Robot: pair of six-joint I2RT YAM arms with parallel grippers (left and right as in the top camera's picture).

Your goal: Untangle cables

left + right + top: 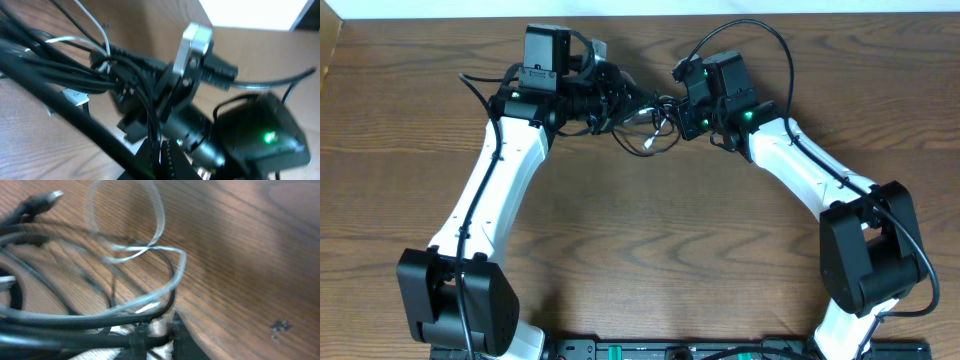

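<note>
Brown wood-grain surface (640, 250) underneath. Found the cables (655, 125) bunched in a loose knot just beside the left claw (605, 100), caught between it and the right claw (688, 112). Saw the right claw hard up against the far side of that knot, so very near the left claw. Made out the left claw as clamped; got only a blur of black cords and a silver plug (75, 95) from its wrist view. Found the right claw nearly shut but could not settle whether it was still moving, with thin strands running down toward its fingers. Noted a whitish cord (150, 245) looping over the dark ones, and a grey plug end (50, 197) hanging free above the wood.

Judged the step in hand as easing strands apart. Thought it best to pin one cord firmly at the left claw and draw away from it slowly, low over the surface. Better to lead a loop out by its plug end than to tug at the middle. Worth keeping the thicker arm wires (770, 40) away from the knot beside the left claw.
</note>
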